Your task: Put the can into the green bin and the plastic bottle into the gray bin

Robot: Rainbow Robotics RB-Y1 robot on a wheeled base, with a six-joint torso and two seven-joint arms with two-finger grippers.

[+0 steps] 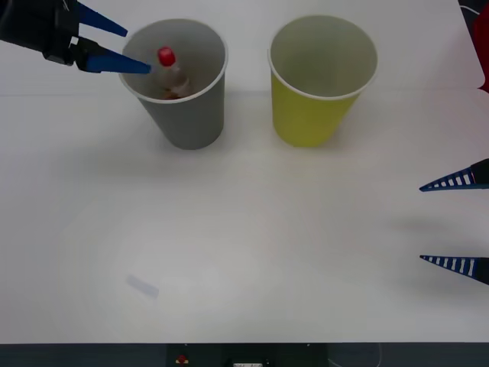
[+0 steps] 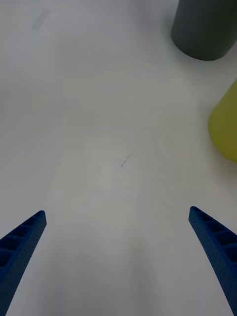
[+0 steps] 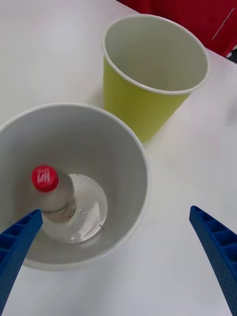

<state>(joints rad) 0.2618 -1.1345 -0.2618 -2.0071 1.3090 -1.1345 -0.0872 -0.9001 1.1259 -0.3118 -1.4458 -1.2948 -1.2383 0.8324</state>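
The plastic bottle (image 1: 171,75) stands leaning inside the gray bin (image 1: 187,115), red cap up; the left wrist view looks down on the bottle (image 3: 49,183) in the gray bin (image 3: 103,143). My left gripper (image 1: 137,50) is open, just above the gray bin's left rim and apart from the bottle; its wrist view also has the left gripper (image 3: 114,213) open. Right of the gray bin stands the green bin (image 1: 309,115) (image 3: 143,103), and what I see of its inside is bare. The can is out of view. My right gripper (image 1: 420,224) (image 2: 117,211) hangs open over bare table at the right.
The white table (image 1: 244,252) stretches wide between the bins and its front edge. A red object (image 1: 481,46) sits at the far right edge, past the green bin. The right wrist view catches the gray bin (image 2: 202,29) and the green bin (image 2: 227,128) farther off.
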